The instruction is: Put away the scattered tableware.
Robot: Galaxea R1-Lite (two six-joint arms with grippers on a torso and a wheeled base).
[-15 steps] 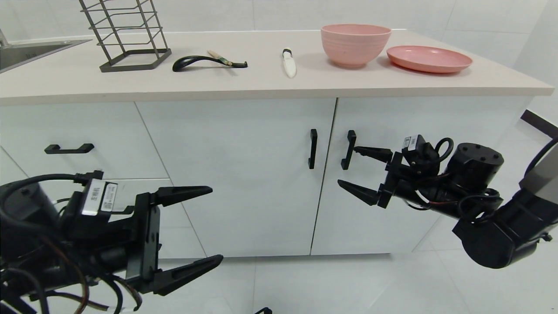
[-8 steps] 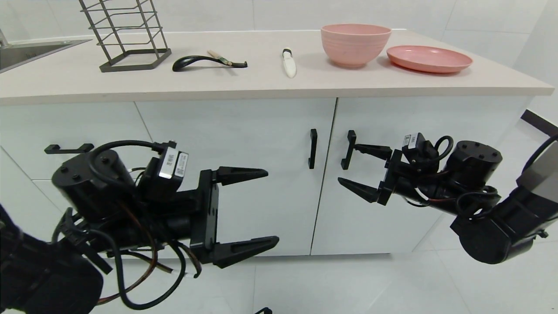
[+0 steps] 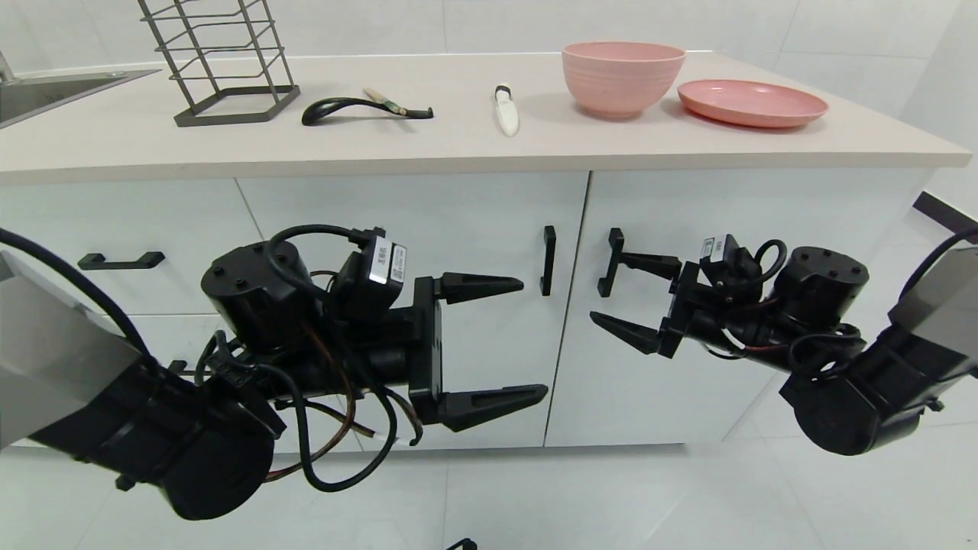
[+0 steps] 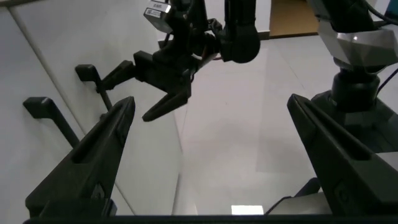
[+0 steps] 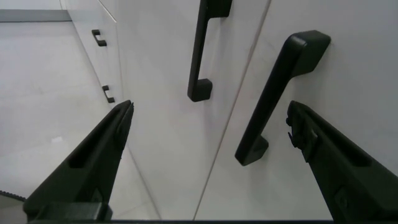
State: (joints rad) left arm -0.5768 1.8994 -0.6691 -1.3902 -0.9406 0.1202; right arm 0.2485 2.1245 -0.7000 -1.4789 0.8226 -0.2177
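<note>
Pretty bright, even light, just soft shadows by the pink bowl on the counter, plus a glare patch on the glossy floor.

Upright pink bowl beside pink plate

Left gripper risen from low spot on robot's left, below drawer handle, one second ago. Half second ago midway across cabinet front. Now swung farther toward robot's right and higher, in front of left cabinet door, upper finger tip just beside left door handle. Right gripper edged only slightly toward left gripper, height about the same. Gap between the two grippers much narrower than before.
</note>
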